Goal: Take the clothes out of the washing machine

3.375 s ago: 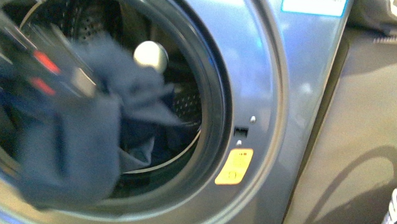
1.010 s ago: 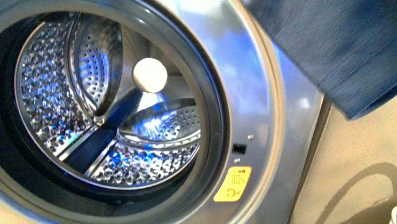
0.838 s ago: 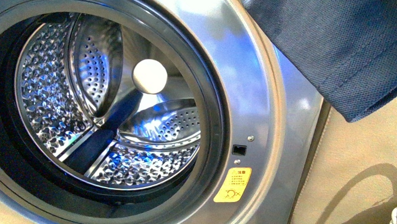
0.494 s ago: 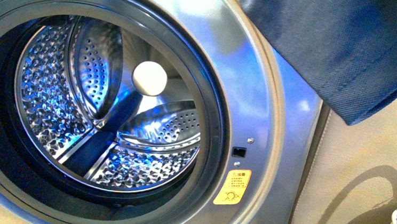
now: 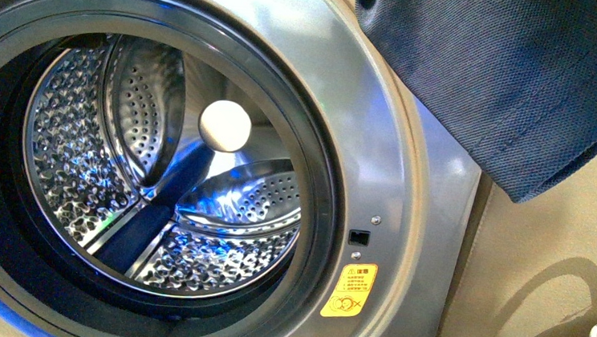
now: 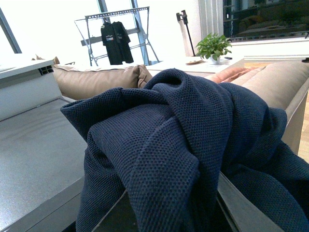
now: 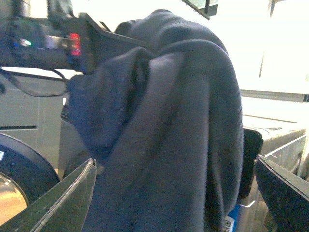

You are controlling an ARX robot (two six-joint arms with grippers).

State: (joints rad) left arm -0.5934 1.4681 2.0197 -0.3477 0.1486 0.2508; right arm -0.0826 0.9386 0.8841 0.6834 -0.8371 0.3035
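Above the washing machine [image 5: 379,126], left claw [image 7: 99,41] grips clothes [image 5: 519,81]; right claw [image 7: 175,162] open; sticker [image 5: 348,290] text illegible.

front view close before the washing machine [image 5: 394,144], wrist views tight on the clothes [image 6: 159,145], common to all three

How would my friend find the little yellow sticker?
Start at the grey-silver washing machine and its big round drum opening. Just outside the dark rim, lower right in the front view, below a small black slot, sits the sticker. It is the only yellow-orange patch on the silver front.
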